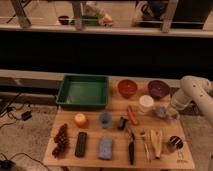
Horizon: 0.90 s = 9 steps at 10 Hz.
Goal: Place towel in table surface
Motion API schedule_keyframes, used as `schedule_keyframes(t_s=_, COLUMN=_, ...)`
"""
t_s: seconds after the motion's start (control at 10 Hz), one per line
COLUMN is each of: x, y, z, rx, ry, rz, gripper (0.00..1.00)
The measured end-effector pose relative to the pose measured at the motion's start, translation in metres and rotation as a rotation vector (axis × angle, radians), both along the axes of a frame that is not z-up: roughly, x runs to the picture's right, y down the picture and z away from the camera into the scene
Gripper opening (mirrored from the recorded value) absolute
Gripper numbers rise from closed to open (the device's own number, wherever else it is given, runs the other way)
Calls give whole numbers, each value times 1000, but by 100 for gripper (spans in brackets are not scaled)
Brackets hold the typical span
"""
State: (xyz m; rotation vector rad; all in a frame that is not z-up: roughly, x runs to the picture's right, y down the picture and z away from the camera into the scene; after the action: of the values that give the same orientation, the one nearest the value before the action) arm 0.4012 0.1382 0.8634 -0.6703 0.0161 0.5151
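Warm, dim indoor light falls evenly on the tabletop (90,150), with only faint shadows under things. A dark band lies behind it; the far background glows brighter. The whole view is soft and blurred. The gripper (171,114) sits at the tabletop's right edge, indistinct.
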Motion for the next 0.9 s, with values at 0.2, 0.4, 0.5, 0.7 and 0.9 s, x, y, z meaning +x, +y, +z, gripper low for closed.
schedule_keyframes(t_s=0.2, x=0, y=1, z=0, rx=-1, ry=0, rz=0, gripper=36)
schedule_keyframes(t_s=0.4, x=0, y=1, z=0, rx=-1, ry=0, rz=0, gripper=56)
schedule_keyframes(t_s=0.5, x=0, y=1, z=0, rx=-1, ry=0, rz=1, gripper=62)
schedule_keyframes(t_s=0.7, x=0, y=1, z=0, rx=-1, ry=0, rz=0, gripper=64)
schedule_keyframes(t_s=0.9, x=0, y=1, z=0, rx=-1, ry=0, rz=0, gripper=64)
